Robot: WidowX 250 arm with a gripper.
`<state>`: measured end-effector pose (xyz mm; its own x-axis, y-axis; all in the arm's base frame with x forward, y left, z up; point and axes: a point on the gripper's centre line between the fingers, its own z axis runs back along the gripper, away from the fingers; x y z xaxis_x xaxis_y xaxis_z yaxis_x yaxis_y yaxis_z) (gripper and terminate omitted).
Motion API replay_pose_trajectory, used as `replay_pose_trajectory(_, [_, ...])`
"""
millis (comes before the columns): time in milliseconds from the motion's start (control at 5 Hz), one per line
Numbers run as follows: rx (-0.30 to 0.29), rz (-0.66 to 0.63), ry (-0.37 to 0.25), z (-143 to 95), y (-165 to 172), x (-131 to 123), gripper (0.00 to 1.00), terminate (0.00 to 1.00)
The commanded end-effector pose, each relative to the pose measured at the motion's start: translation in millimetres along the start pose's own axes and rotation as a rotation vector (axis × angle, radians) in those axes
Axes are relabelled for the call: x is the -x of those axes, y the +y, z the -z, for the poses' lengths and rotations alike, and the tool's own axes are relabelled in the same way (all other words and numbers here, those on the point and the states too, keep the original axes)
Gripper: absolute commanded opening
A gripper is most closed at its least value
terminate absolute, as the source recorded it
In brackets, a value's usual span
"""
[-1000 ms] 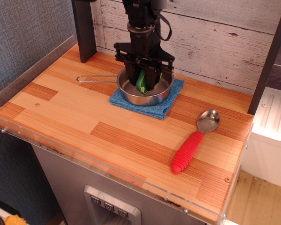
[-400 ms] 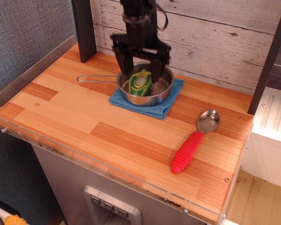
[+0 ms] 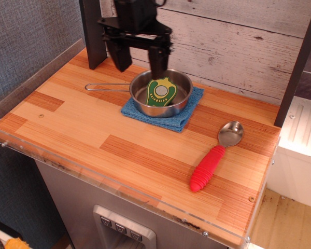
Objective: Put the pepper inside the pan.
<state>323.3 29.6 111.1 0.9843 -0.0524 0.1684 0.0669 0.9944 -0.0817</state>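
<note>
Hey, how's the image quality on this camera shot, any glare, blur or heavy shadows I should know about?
In the observation.image view, lighting is soft and even. The pan shows mild reflections on its steel wall, and so does the spoon bowl. The pepper is sharp and readable. The end effector is dark, its detail hard to read, jaws apart. Shadows on the table are faint.

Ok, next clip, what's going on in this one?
A single robot arm is working at a wooden counter. The green toy pepper lies flat inside the steel pan, which sits on a blue cloth. The hand is open and empty, raised above the pan's left rear edge, touching nothing. A red-handled spoon lies apart on the right, untouched. From how things lie, the pepper is in the pan.
</note>
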Motion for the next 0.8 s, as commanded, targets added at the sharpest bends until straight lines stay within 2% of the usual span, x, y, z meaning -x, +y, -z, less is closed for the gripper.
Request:
replay_pose_trajectory(0, [-0.040,0.020,0.000,-9.0,8.2,29.0,1.00,0.00])
replay_pose_trajectory(400, [-0.055,0.041,0.015,-1.6,7.6,33.3,1.00,0.00])
replay_pose_trajectory(600, [-0.055,0.041,0.015,-1.6,7.6,33.3,1.00,1.00])
